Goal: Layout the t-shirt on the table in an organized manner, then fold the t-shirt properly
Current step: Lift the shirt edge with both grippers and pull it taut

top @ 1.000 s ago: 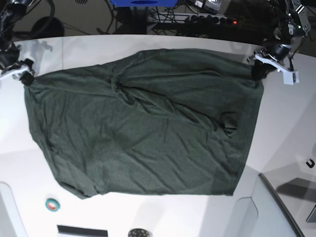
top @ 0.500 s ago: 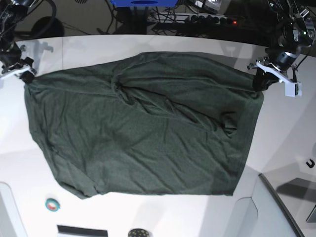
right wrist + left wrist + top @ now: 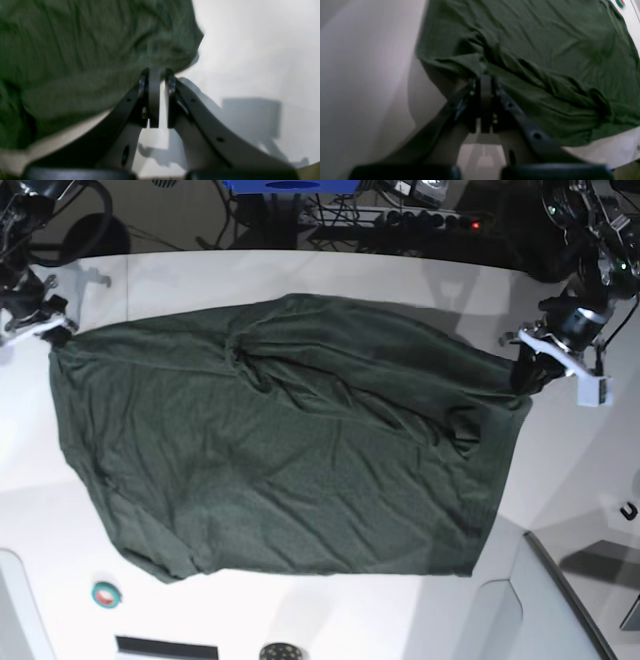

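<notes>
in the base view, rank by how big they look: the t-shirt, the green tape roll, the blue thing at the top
1. the t-shirt, by far the largest
2. the blue thing, cut off by the frame's top edge, so only its visible part counts
3. the green tape roll, smallest

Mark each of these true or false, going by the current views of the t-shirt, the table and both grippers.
1. The t-shirt is folded into a neat square. False: it lies spread out and wrinkled.
2. The left gripper pinches a shirt corner. True.
3. The table is black. False: it is white.
4. The right gripper sits at the shirt's edge. True.
5. A round green-rimmed object lies on top of the shirt. False: it lies on the table beside it.
</notes>
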Controlling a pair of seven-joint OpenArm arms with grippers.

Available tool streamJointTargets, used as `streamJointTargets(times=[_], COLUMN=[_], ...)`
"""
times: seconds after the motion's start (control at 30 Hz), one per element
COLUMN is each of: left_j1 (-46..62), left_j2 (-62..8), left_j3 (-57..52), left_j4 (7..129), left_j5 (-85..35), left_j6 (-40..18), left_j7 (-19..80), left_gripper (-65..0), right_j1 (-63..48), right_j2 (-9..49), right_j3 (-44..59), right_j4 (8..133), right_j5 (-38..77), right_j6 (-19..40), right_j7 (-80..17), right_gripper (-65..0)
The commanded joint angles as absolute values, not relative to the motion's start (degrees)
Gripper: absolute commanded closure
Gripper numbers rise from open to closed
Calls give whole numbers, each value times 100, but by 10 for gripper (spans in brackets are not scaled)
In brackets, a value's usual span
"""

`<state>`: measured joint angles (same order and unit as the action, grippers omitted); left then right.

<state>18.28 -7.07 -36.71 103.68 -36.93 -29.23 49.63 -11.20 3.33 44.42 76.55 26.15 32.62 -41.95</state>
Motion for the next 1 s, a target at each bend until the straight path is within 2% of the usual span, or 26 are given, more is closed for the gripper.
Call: streamJointTargets(times=[0.0, 0.1, 0.23, 0.3, 0.53, 0.97], left_j1=[1754, 1710, 1745, 1745, 1745, 1754], left_j2=[-778, -769, -769, -769, -673, -681], left_j3=[-3705, -3705, -3714, -3837, -4163, -4163], left_j4=[10501, 10501, 10501, 10501, 10642, 10651], left_j5=[-3802, -3802, -3802, -3802, -3802, -3802], left_j6=[-2967, -2967, -2967, -2967, -2967, -2967], left_j7=[4919, 5015, 5015, 5033, 5042, 5051], left_gripper=[0, 0, 0, 0, 0, 0], right_j1=[-1147, -1262, -1253, -1253, -1112, -998], right_j2=[382, 207, 66, 40, 22, 40], right_j3=[4391, 4374, 4681, 4699, 4681, 4382], right_j4=[7855, 7996, 7978, 7978, 7644, 7301], right_j5=[2721, 2730, 2730, 2730, 2721, 2730], right_j6=[3327, 3327, 3319, 3319, 3327, 3327], right_j7=[-4154, -4110, -3987, -3996, -4004, -4004], right_gripper=[-33, -68, -294, -369, -300, -294])
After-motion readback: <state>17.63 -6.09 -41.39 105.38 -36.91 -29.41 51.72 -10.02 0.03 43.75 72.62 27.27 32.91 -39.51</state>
